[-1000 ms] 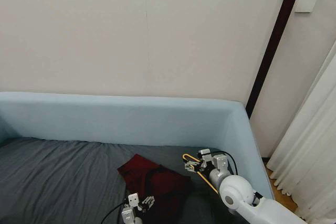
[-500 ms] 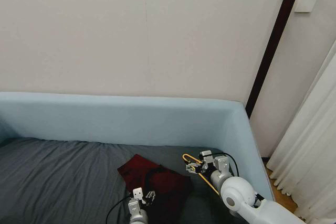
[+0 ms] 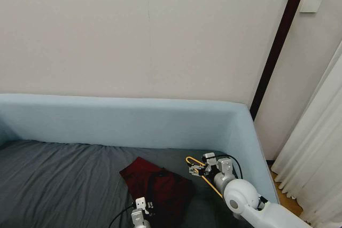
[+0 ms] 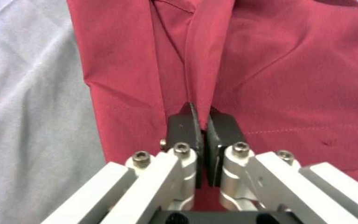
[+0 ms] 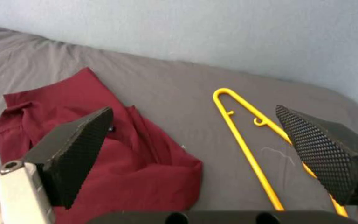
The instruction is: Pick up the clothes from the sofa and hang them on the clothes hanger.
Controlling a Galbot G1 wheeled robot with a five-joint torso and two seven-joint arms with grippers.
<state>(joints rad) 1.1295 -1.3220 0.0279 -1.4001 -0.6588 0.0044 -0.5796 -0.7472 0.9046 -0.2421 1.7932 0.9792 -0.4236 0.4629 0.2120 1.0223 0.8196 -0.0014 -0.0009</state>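
A dark red garment (image 3: 160,185) lies crumpled on the grey sofa seat (image 3: 59,180). My left gripper (image 3: 144,205) sits at the garment's near edge, shut on a raised fold of the red cloth (image 4: 199,60); its black fingers (image 4: 182,128) pinch that fold. A yellow clothes hanger (image 3: 206,177) lies on the seat to the right of the garment (image 5: 110,158), also the hanger (image 5: 247,140) in the right wrist view. My right gripper (image 3: 196,168) hovers open above the hanger's hooked end, nothing between its fingers (image 5: 79,149).
The pale blue sofa back (image 3: 128,121) and right arm rest (image 3: 251,148) wall in the seat. A dark door frame (image 3: 275,52) and white curtain (image 3: 320,153) stand to the right. Bare grey seat stretches to the left.
My left gripper has come down onto the garment's edge and shut on a fold of it. The right arm has hardly moved.
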